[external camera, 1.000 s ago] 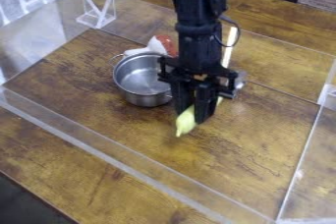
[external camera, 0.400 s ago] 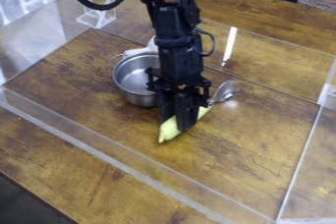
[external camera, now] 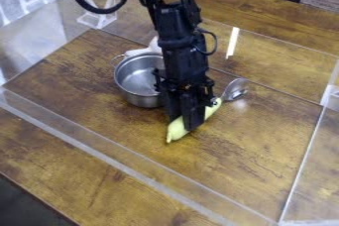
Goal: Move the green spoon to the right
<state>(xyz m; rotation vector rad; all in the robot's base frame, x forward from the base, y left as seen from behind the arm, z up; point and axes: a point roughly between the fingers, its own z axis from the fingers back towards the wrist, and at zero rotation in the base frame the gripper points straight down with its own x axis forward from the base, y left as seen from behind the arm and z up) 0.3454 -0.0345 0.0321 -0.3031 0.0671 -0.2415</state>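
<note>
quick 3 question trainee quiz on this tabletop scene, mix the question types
1. True or false: the end effector is shut on the green spoon.
2. Which sits nearest the steel pot? A) the spoon's metal bowl B) the yellow-green handle tip C) the clear barrier
3. Fill in: the spoon's bowl lies to the pot's ____ in the picture.

Key: 1 true; 2 B; 3 right

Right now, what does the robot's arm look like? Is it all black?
Mostly, yes. The arm is black and made of chunky, boxy sections stacked one after another. A thin black cable loops out in a curve near its top. At the bottom, the gripper is black too, with a wider block above two long, narrow fingers. I can't make out any writing or stickers on it.
</note>
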